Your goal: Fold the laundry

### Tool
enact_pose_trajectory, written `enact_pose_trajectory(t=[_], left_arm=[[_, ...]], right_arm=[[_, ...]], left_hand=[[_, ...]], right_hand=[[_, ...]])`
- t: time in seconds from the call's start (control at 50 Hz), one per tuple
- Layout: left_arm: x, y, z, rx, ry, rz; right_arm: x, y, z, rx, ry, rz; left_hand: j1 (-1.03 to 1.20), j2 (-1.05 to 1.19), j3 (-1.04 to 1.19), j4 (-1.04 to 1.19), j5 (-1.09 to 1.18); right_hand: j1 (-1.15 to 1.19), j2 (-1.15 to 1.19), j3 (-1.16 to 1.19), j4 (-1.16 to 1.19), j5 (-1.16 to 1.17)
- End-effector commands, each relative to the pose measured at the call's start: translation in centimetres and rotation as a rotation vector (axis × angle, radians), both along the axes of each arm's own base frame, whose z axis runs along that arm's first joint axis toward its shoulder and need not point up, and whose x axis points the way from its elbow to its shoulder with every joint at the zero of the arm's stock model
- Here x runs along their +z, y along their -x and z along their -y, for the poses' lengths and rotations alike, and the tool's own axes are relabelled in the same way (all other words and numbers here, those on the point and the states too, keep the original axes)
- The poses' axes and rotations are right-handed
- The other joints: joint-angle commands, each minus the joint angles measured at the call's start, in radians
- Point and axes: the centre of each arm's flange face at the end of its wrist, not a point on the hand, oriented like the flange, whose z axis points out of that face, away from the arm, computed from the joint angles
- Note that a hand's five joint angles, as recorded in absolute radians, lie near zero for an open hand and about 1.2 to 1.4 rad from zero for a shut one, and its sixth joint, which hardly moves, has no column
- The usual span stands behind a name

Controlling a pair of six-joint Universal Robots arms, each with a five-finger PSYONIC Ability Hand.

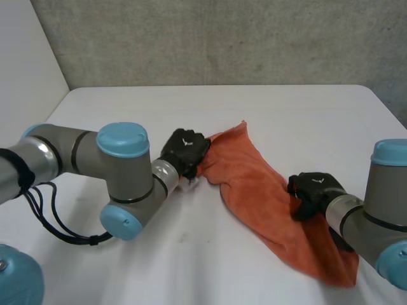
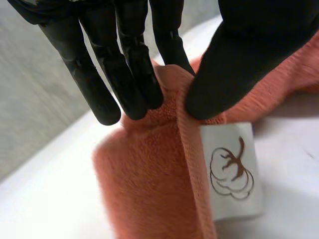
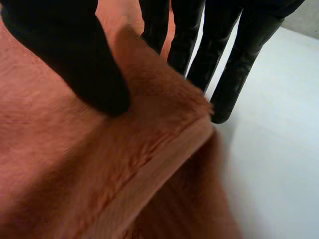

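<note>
Item: orange towel (image 1: 254,184), bunched on white table (image 1: 305,114), lying 11-to-5 o'clock; left hand (image 1: 184,151) pinching the hem by the label (image 2: 232,169) at its 10 o'clock end, right hand (image 1: 315,190) pinching an edge toward 4 o'clock; risk: shallow pinches slipping under tension.

I see a plain orange towel (image 1: 261,184), its white label (image 2: 232,169) printed with a brown cotton-boll outline, on my white table (image 1: 191,114). My left hand (image 1: 184,151) and right hand (image 1: 316,189) are black; the wall (image 1: 222,38) is grey.
</note>
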Motion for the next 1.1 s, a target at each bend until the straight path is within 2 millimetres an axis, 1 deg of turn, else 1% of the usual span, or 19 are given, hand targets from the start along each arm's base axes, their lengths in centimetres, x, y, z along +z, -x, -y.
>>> enact_pose_trajectory(t=[0.02,0.12,0.16,0.22,0.26,0.32,0.4,0.46,0.52,0.54,0.58,0.62,0.76,0.78,0.9,0.96,1.0,1.04,1.1], left_arm=[[6.2,-1.4,-0.4,0.097,0.167,-0.106],[8.9,-3.0,-2.1,0.126,0.185,-0.116],[8.8,-4.3,-3.7,0.133,0.133,-0.082],[8.2,-5.6,-5.7,0.133,0.062,-0.034],[6.9,-7.1,-8.3,0.125,-0.026,0.036],[6.1,-9.4,-11.7,0.123,-0.11,0.102],[6.2,-11.3,-14.6,0.115,-0.138,0.124],[6.3,-13.0,-17.0,0.112,-0.137,0.138],[6.3,-13.8,-17.8,0.116,-0.147,0.147],[6.4,-14.0,-18.0,0.119,-0.15,0.15],[6.6,-14.0,-18.1,0.119,-0.147,0.148],[7.7,-13.6,-17.4,0.122,-0.114,0.12],[10.2,-12.3,-15.7,0.12,-0.037,0.044],[10.8,-11.5,-14.8,0.117,-0.008,0.017],[10.8,-9.3,-13.0,0.095,0.026,-0.017],[8.4,-6.8,-9.7,0.102,-0.022,-0.017],[7.9,-6.5,-9.2,0.103,-0.032,-0.014],[5.9,-5.3,-7.5,0.099,-0.066,0.01],[4.5,-4.6,-6.5,0.095,-0.09,0.026]], right_arm=[[2.0,-0.8,2.4,0.01,0.108,0.019],[6.6,-1.3,3.9,0.005,0.265,0.073],[9.0,-1.6,3.9,0.015,0.339,0.095],[10.6,-2.6,3.4,0.049,0.385,0.117],[11.1,-3.4,2.7,0.078,0.395,0.127],[10.9,-4.8,0.8,0.145,0.38,0.127],[9.5,-6.0,-2.3,0.249,0.32,0.076],[7.9,-5.7,-4.5,0.34,0.262,-0.029],[7.1,-5.2,-6.5,0.429,0.221,-0.135],[7.0,-5.0,-6.8,0.443,0.216,-0.156],[6.9,-4.7,-7.3,0.461,0.206,-0.182],[7.1,-4.2,-7.3,0.45,0.21,-0.188],[7.1,-3.8,-8.0,0.446,0.214,-0.183],[7.1,-3.7,-8.1,0.446,0.214,-0.183],[7.1,-3.4,-8.8,0.451,0.216,-0.181],[7.5,-3.3,-9.1,0.449,0.236,-0.175],[7.7,-3.2,-9.2,0.448,0.254,-0.17],[8.1,-3.2,-9.4,0.449,0.306,-0.164],[9.2,-3.1,-9.9,0.458,0.394,-0.14]], left_hand=[[0.292,0.25,0.261,0.254,0.283],[0.292,0.25,0.261,0.254,0.283],[0.292,0.25,0.261,0.254,0.283],[0.292,0.25,0.261,0.254,0.283],[0.292,0.25,0.261,0.254,0.283],[0.292,0.25,0.261,0.254,0.283],[0.292,0.25,0.261,0.254,0.283],[0.292,0.25,0.261,0.254,0.283],[0.292,0.25,0.261,0.254,0.283],[0.101,0.059,0.07,0.063,0.092],[-0.023,-0.065,-0.054,-0.061,-0.032],[-0.498,-0.54,-0.529,-0.536,-0.507],[-0.793,-0.835,-0.824,-0.831,-0.802],[-0.826,-0.868,-0.857,-0.864,-0.834],[-0.864,-0.906,-0.895,-0.902,-0.873],[-0.853,-0.894,-0.884,-0.89,-0.861],[-0.853,-0.894,-0.883,-0.89,-0.861],[-0.856,-0.897,-0.886,-0.893,-0.864],[-0.856,-0.897,-0.886,-0.893,-0.864]], right_hand=[[0.5,0.284,0.296,0.293,0.334],[0.5,0.284,0.296,0.293,0.334],[0.5,0.284,0.296,0.293,0.334],[0.5,0.284,0.296,0.293,0.334],[0.5,0.284,0.296,0.293,0.334],[0.5,0.284,0.296,0.293,0.334],[0.5,0.284,0.296,0.293,0.334],[0.5,0.284,0.296,0.293,0.334],[0.5,0.284,0.296,0.293,0.334],[0.5,0.284,0.296,0.293,0.334],[0.5,0.284,0.296,0.293,0.334],[0.5,0.284,0.296,0.293,0.334],[0.5,0.284,0.296,0.293,0.334],[0.5,0.284,0.296,0.293,0.334],[0.5,0.284,0.296,0.293,0.334],[0.5,0.284,0.296,0.293,0.334],[0.5,0.284,0.296,0.293,0.334],[0.5,0.284,0.296,0.293,0.334],[0.5,0.284,0.296,0.293,0.334]])
